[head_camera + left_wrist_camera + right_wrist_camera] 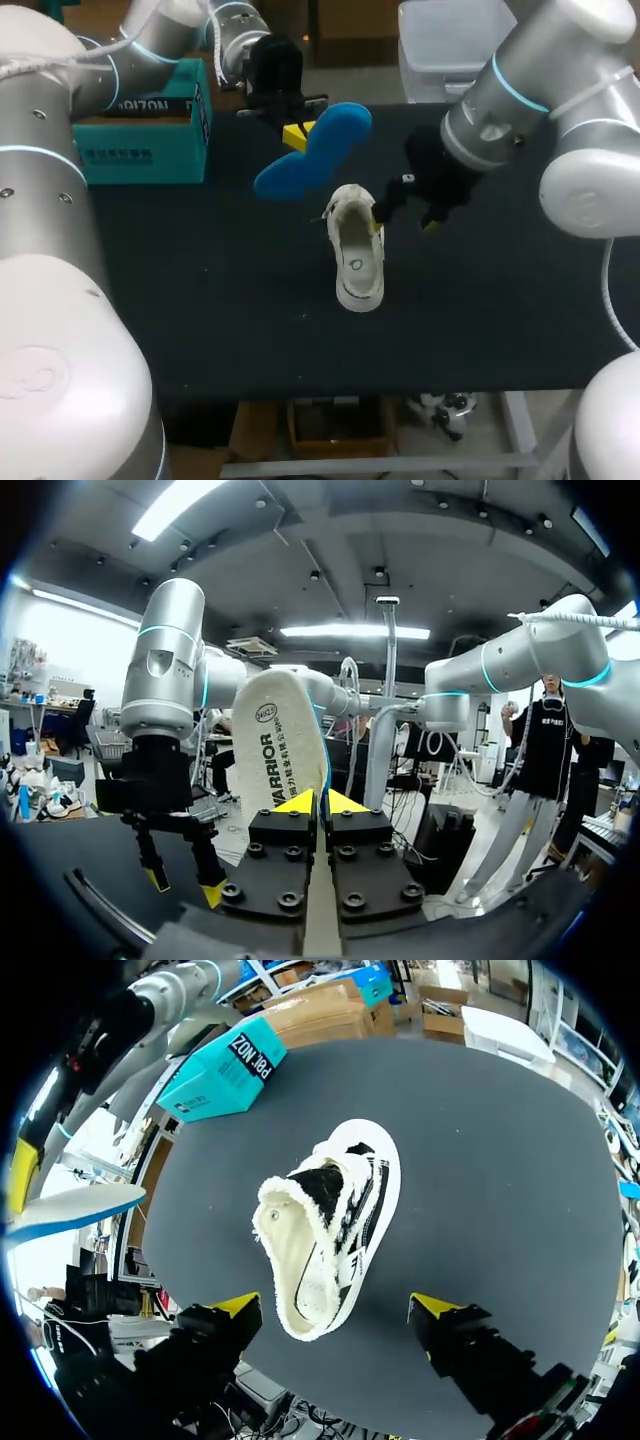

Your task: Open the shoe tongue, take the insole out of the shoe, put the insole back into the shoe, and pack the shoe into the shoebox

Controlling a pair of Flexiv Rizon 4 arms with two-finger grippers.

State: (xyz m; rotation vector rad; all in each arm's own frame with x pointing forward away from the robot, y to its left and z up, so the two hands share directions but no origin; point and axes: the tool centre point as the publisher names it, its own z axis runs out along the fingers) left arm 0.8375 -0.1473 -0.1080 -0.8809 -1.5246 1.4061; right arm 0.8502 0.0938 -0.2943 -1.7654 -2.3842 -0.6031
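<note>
A white shoe [357,252] with black trim stands on the dark table, its mouth wide open; the right wrist view looks down into the shoe [330,1231]. My left gripper [297,135] holds a blue insole [315,150] in the air behind the shoe, its fingers shut on the insole's edge. In the left wrist view the insole [279,750] shows its pale underside, rising from between the shut yellow tips of my left gripper [320,804]. My right gripper [405,215] hangs open just right of the shoe's heel; my right gripper [345,1305] is higher than the heel, without touching it. The teal shoebox [140,125] sits at the back left.
A clear plastic bin [450,45] stands beyond the table's back edge on the right. The teal shoebox [222,1068] lies far from the shoe in the right wrist view. Dark table surface [220,300] stretches in front and to the left of the shoe.
</note>
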